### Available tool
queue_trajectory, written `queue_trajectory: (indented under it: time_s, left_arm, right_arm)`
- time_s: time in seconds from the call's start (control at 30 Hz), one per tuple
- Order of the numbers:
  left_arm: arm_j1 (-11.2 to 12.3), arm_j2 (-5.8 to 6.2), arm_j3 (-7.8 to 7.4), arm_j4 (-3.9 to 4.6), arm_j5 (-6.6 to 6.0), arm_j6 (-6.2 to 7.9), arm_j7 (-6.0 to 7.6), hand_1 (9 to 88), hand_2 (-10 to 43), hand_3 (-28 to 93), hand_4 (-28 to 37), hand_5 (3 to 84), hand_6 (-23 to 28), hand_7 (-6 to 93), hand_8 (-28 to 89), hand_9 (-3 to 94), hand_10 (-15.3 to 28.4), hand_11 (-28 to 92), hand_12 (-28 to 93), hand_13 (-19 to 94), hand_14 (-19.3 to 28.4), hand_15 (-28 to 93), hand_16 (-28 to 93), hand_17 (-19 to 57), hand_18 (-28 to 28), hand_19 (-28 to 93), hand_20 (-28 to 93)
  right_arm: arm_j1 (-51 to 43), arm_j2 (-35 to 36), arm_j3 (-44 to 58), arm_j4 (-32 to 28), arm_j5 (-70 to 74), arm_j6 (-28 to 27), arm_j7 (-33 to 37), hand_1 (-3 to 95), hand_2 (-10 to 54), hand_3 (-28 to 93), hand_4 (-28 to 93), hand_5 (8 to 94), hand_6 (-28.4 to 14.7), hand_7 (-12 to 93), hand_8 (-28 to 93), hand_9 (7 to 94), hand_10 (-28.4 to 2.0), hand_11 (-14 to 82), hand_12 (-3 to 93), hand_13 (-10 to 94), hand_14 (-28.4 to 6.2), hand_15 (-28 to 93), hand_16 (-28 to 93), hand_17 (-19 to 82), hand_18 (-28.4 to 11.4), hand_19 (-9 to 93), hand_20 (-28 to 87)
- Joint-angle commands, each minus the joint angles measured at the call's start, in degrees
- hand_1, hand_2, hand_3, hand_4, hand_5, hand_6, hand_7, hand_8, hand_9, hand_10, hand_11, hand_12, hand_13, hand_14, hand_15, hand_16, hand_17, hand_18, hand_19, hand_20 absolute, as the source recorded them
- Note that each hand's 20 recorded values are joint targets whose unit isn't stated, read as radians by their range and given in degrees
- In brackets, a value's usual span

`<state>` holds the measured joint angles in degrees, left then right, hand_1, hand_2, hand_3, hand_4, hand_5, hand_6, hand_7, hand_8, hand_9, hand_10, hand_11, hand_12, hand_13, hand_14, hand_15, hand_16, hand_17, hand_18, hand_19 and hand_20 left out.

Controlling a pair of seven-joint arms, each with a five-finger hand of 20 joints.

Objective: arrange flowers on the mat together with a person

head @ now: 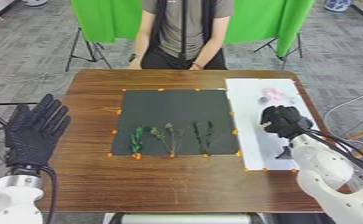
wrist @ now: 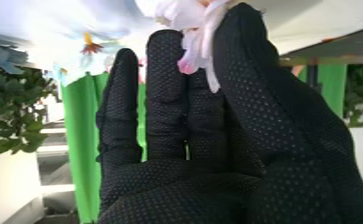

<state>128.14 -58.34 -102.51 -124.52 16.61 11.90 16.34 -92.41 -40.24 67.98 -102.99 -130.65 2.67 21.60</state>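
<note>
Over the white sheet point(head: 254, 135) on the right side of the table point(head: 177, 195), the right hand point(head: 284, 119) is already at the pink flower point(head: 272, 93), its petals between thumb and fingers. Its fingers are nearly straight and parted a little, the thumb upright alongside. Pale petals lie against the thumb and the nearest finger in the wrist view; no firm grip is evident, and whether the stem is between them cannot be told. The left hand point(head: 37, 132) is spread flat, holding nothing, beside the table's left edge.

Three green sprigs point(head: 169, 137) lie in a row along the near part of the black mat point(head: 173, 107). The step in hand is judged to be picking up the pink flower for that mat. Recommended: bring thumb and fingers together low on the stem, clear of the petals, with light pressure. Closing on the bloom risks creasing it or letting it slip. Lift straight up before crossing, and approach the mat from above so the glove does not drag the sprigs.
</note>
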Motion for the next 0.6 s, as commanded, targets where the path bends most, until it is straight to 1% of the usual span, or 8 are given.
queue_trajectory:
  time_s: [0.03,0.17,0.23,0.3,0.33,0.37,0.5,0.6]
  left_arm:
    - [1.20,-0.59,0.45,0.29,-0.88,0.24,-0.31,27.0,11.7,68,-28.3,41.1,7.7,11.3,-10,32.0,12.3,16,6,21,11.5,18,-6,-6.0,10.9,24,9]
    - [1.39,-0.52,0.56,0.22,-0.88,0.40,-0.07,26.9,11.7,68,-28.3,41.2,7.7,11.4,-10,32.2,12.4,16,6,21,11.5,18,-6,-6.0,10.9,24,9]
    - [1.35,-0.48,0.47,0.24,-0.78,0.58,-0.20,27.0,11.7,68,-28.3,41.2,7.7,11.4,-10,32.3,12.4,16,6,21,11.5,18,-6,-6.0,10.9,24,9]
    - [1.77,-0.30,0.28,0.11,-0.69,0.69,-0.07,27.0,11.7,68,-28.3,41.2,7.7,11.4,-10,32.3,12.5,16,6,21,11.4,18,-6,-5.9,10.9,24,9]
    - [2.17,-0.38,-0.01,-0.03,-0.54,0.70,-0.18,27.0,11.7,68,-28.3,41.2,7.7,11.4,-10,32.4,12.4,16,6,21,11.4,18,-6,-5.9,10.9,24,9]
    - [2.24,-0.43,-0.05,-0.13,-0.81,0.99,-0.06,27.0,11.7,68,-28.3,41.2,7.7,11.4,-10,32.4,12.4,16,6,21,11.4,18,-6,-5.9,10.9,24,9]
    - [1.63,-0.25,0.29,0.10,-0.71,0.84,0.01,27.0,11.7,68,-28.3,41.2,7.6,11.5,-10,32.5,12.4,16,6,21,11.4,18,-6,-5.9,10.9,24,9]
    - [1.87,-0.23,0.31,0.07,-0.83,0.88,0.13,27.0,11.7,68,-28.3,41.2,7.7,11.5,-10,32.4,12.4,16,6,21,11.5,18,-6,-5.8,10.9,24,9]
  right_arm:
    - [-0.04,1.34,-0.66,-2.24,-2.02,6.33,0.72,63.4,-9.3,60,-28,56.8,7.0,48,-11,71.1,-3.3,16.3,48.3,54,-2.2,46,52,22,-13.5,58,34]
    - [2.33,1.95,-1.80,-4.62,-2.78,9.79,0.11,63.1,-8.8,63,-28,58.9,6.9,47,-11,72.8,-3.6,17.4,50.0,55,-2.1,47,53,22,-13.5,58,33]
    - [3.74,1.91,-2.26,-5.90,-2.99,9.71,-0.51,62.9,-8.8,64,-28,59.0,7.1,47,-10,73.3,-3.7,17.2,50.3,56,-2.1,47,54,22,-13.5,58,33]
    - [5.29,-0.07,-2.35,-6.74,-2.90,9.13,-2.07,62.9,-8.7,65,-28,59.1,7.0,47,-11,73.3,-3.5,17.1,50.5,56,-2.1,47,54,22,-13.5,58,33]
    - [7.08,-0.75,-3.74,-6.87,-2.56,9.28,-2.60,62.9,-8.6,65,-28,58.9,6.9,46,-11,73.3,-3.5,16.9,50.4,56,-2.0,47,54,22,-13.5,58,33]
    - [9.45,-1.73,-5.60,-6.88,-2.10,9.61,-3.32,63.0,-8.5,65,-28,58.7,7.0,46,-11,73.2,-3.5,16.7,50.4,56,-2.0,47,54,22,-13.4,58,33]
    - [16.86,-4.63,-12.46,-6.59,-0.55,10.89,-4.53,62.9,-8.6,66,-28,58.7,7.1,45,-11,73.4,-3.5,16.3,50.1,56,-2.0,47,54,22,-13.4,58,33]
    - [22.99,-8.52,-18.53,-5.17,0.42,10.13,-6.79,62.9,-8.8,66,-28,58.8,7.1,45,-10,73.6,-3.5,16.2,50.1,56,-1.8,47,54,22,-13.4,58,33]
